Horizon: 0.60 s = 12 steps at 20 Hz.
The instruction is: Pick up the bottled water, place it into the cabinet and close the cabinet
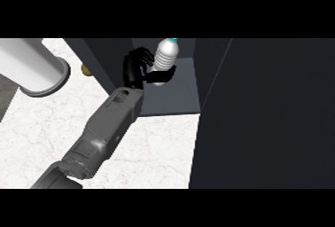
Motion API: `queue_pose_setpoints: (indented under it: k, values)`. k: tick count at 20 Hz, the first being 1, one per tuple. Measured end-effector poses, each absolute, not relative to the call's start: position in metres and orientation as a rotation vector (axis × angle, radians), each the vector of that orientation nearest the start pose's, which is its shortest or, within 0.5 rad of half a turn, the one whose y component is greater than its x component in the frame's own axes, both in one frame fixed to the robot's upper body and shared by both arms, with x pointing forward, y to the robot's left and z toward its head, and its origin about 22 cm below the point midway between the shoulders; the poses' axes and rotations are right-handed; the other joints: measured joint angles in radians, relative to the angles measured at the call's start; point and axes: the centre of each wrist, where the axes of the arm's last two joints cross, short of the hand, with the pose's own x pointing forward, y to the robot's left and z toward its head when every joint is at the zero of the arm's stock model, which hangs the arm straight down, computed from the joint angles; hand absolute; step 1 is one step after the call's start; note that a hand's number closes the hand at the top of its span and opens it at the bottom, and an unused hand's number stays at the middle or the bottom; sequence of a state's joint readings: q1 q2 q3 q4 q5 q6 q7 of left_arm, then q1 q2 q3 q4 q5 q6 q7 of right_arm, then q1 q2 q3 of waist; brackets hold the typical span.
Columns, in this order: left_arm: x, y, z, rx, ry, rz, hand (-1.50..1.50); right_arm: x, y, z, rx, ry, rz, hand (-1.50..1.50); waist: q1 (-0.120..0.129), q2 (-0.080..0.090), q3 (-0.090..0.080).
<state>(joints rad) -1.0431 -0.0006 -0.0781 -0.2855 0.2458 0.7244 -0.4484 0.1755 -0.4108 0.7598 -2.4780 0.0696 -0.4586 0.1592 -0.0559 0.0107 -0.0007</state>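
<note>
We record the left hand (141, 66) curled round the bottled water (166, 54), held inside the open cabinet (177, 99) near its rear wall. Placement is underway; next comes release, then closing the door (268, 115).

A white marble counter top with faint pinkish-grey veining (157, 146) fills the lower left of the head view. At the upper left, a large white cylindrical vessel with a flared grey rim (33, 66) stands upright on the counter, its rim end pointing toward the view's lower right. Just to the right of that rim, a small brass-coloured rounded object (85, 69) shows partly; what it is cannot be told. A strip of grey surface (5, 95) borders the far left edge.
</note>
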Motion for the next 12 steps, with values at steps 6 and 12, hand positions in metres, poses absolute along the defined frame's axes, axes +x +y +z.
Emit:
queue_pose_setpoints:
  k: [6,12]
  values:
    - [0.4222,0.104,0.0178,0.563,-1.679,-0.02,-1.5,0.0973,-0.1594,0.1539,0.322,-1.955,0.219,-1.5,-0.006,0.001,0.0]
    - [0.4209,0.1063,0.0112,0.683,-1.654,-0.098,-1.5,0.0986,-0.1605,0.1543,0.327,-1.966,0.239,-1.5,-0.018,0.005,0.001]
